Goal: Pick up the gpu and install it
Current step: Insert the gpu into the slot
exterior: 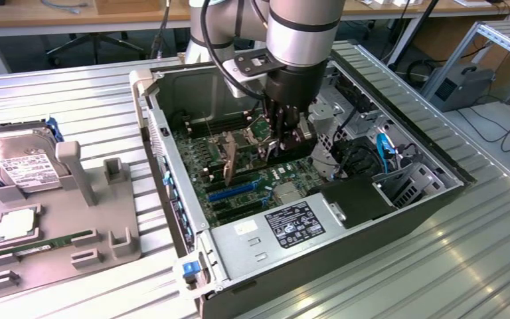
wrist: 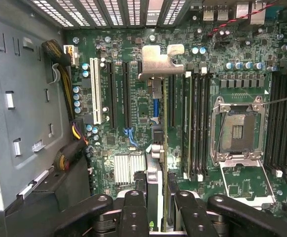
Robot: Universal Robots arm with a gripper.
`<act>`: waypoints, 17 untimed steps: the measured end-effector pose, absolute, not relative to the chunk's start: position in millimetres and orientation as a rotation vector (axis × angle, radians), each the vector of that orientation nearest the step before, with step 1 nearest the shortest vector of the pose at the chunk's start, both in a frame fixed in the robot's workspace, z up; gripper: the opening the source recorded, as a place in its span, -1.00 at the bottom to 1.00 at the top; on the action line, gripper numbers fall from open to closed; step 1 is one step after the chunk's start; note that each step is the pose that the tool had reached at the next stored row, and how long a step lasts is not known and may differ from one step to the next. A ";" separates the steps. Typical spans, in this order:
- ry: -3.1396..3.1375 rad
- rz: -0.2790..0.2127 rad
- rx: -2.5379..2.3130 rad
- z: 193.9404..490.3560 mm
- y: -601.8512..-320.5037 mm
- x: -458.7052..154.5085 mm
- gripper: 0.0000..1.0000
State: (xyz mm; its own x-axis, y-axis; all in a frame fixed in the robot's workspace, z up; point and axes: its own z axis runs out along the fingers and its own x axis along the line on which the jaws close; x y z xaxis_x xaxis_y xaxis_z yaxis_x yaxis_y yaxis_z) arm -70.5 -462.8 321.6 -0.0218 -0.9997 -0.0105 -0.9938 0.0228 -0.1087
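Note:
The gpu (exterior: 231, 158) is a thin card standing on edge inside the open computer case (exterior: 162, 126), just above the motherboard's expansion slots (exterior: 233, 193). My gripper (exterior: 277, 143) reaches down into the case and is shut on the card's upper edge. In the wrist view the gpu (wrist: 158, 123) shows edge-on between the black fingers (wrist: 135, 207), with its silver end bracket (wrist: 161, 57) toward the case's rear vents. It runs along the long slots (wrist: 126, 94). Whether its lower edge sits in a slot I cannot tell.
A grey holder tray (exterior: 104, 266) at the exterior view's left carries a hard drive (exterior: 20, 166), a processor chip (exterior: 18, 229) and a green memory stick (exterior: 51, 242). Inside the case are the power supply (exterior: 281, 229), the empty processor socket (wrist: 237, 131), a heatsink (wrist: 128, 168) and cables (wrist: 67, 64).

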 end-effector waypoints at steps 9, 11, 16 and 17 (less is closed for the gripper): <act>2.185 -0.108 -2.137 318.3 -463.6 -70.5 -0.47; 2.185 -0.108 -2.137 317.4 -463.9 -70.5 -0.47; 2.185 -0.108 -2.137 316.0 -464.3 -70.5 -0.47; 2.185 -0.108 -2.137 315.6 -464.4 -70.5 -0.47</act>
